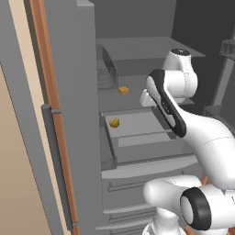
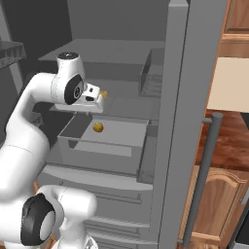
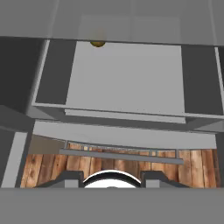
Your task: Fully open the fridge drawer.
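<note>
- The fridge drawer point(image 1: 137, 131) is a wide, shallow grey box sitting pulled out from the fridge interior, below the shelves; flat matte light-grey floor, low dark side walls, and a pale curved lip along the front edge.
- In the drawer there's one small round yellowish-brown item point(image 1: 114, 123), resting on the floor near the back left corner as the left base view has it. From the hand view it's at the far edge of the floor point(image 3: 97, 43).
- On the thin flat grey shelf point(image 1: 114, 97) above the drawer sits a small orange blocky thing point(image 1: 123, 90), and a wire basket point(image 1: 106, 73) stands on the left end of that shelf.
- Below the drawer are narrower drawer fronts with bar handles point(image 1: 126, 186), smooth grey.
- The gripper point(image 3: 113, 177) hangs above the drawer looking down into it, touching nothing; honestly can't tell whether the fingers are apart or together, just the tips peek in.
- Wood-plank floor point(image 3: 127, 162) shows under the drawer's front lip.
</note>
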Controlling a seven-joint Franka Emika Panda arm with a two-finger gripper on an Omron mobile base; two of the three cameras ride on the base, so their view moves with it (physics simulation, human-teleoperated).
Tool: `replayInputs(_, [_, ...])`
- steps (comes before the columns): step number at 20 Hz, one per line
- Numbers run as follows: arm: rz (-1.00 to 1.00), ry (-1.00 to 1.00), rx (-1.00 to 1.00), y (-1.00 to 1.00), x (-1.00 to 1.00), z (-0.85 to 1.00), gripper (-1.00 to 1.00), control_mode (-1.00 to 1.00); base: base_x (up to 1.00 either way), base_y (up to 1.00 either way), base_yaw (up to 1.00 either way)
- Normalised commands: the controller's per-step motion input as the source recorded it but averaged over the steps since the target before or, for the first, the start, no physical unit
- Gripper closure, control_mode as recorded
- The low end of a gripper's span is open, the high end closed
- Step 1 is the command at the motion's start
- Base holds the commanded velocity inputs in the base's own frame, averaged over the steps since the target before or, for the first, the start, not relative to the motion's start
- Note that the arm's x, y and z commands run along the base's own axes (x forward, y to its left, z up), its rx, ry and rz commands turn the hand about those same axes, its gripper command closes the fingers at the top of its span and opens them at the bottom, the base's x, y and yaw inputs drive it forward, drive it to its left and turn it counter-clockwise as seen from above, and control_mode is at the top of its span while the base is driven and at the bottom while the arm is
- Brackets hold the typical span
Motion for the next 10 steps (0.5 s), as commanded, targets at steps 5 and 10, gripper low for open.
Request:
replayInputs(5, [0.0,0.04,-0.04,-0.03,0.0,-0.34,-1.0,-1.0,0.0,0.0,0.0])
replayInputs(10, [0.0,0.09,-0.07,-0.09,0.03,-0.71,-1.0,-1.0,0.0,0.0,0.0])
